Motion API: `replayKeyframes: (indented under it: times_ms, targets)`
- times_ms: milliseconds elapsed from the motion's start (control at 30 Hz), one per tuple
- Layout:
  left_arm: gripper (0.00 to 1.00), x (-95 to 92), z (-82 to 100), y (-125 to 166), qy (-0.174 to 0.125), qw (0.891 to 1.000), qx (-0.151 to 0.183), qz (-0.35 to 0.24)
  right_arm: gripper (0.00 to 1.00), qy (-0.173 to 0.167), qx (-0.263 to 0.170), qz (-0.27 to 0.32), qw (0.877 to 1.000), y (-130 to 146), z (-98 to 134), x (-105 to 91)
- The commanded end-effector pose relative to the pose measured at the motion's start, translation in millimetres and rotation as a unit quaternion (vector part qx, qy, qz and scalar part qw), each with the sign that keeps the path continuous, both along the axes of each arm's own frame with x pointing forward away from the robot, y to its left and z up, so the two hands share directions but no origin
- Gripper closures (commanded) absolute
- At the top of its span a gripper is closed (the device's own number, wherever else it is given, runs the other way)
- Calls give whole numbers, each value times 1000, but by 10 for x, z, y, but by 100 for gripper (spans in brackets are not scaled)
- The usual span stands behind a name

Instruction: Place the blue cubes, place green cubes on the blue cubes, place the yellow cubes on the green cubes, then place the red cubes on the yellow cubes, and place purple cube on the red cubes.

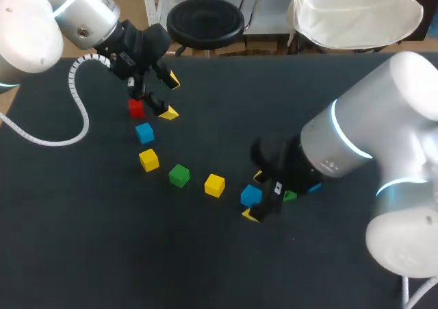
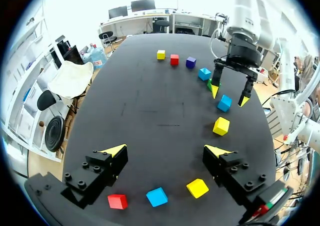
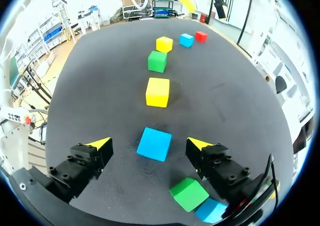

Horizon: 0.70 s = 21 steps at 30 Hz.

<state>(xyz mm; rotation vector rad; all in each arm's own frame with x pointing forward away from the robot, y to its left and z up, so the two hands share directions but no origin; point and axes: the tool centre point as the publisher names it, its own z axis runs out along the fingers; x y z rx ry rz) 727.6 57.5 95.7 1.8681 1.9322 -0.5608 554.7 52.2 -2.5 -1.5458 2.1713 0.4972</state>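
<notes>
Cubes lie in a curved row on the black table. My right gripper stands open astride a blue cube, its fingers clear of the cube's sides. A green cube and another blue cube lie under its one finger. Ahead of it are a yellow cube, a green one, a yellow one, a blue one and a red one. My left gripper hangs open and empty above the table beside the red cube.
Past the right gripper, the left wrist view shows a blue cube, a purple cube, a red cube and a yellow cube. My right arm hides these in the head view.
</notes>
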Motion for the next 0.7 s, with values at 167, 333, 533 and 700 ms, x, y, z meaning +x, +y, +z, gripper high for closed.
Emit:
replayKeyframes:
  times_ms: [167,333,533,700]
  targets:
    - [0,-5,1,4,-1,1000,0,0,55,28,20,21,999,-30,-52,14]
    - [0,-5,1,4,-1,1000,0,0,68,27,16,24,999,-34,-46,29]
    - [0,-5,1,4,-1,1000,0,0,100,26,13,27,999,-42,-48,28]
    - [0,-5,1,4,-1,1000,0,0,100,27,5,41,999,-43,-41,10]
